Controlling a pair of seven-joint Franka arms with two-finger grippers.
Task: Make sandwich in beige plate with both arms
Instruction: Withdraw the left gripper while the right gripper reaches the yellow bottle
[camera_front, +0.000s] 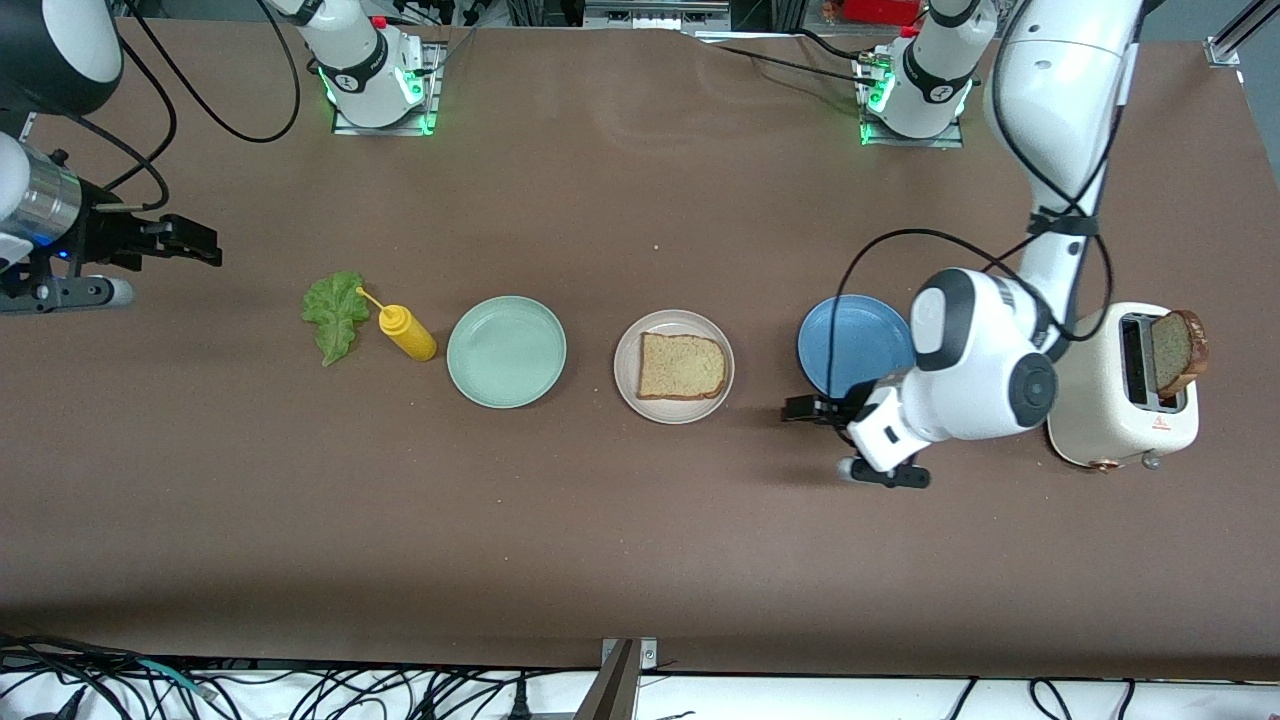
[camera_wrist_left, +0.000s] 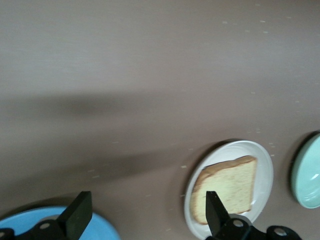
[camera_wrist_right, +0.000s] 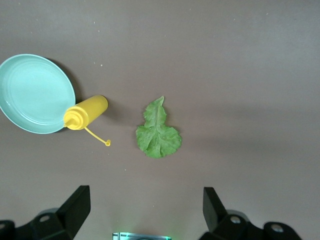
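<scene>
The left gripper (camera_front: 805, 408) hung low with its fingers (camera_wrist_left: 76, 215) spread wide and empty, its arm bent down from its base, while the right gripper (camera_front: 205, 243) waited aloft, likewise wide apart and empty.

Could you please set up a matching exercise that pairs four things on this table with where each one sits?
Things:
1. bread slice
2. second bread slice
3. lettuce leaf
4. left gripper

Places:
A. standing up out of the toaster slot
B. on the bare table beside the yellow bottle
C. open, over the edge of the blue plate
D. flat on the beige plate

Pairs: 1-D, 2-A, 3-B, 4-C
</scene>
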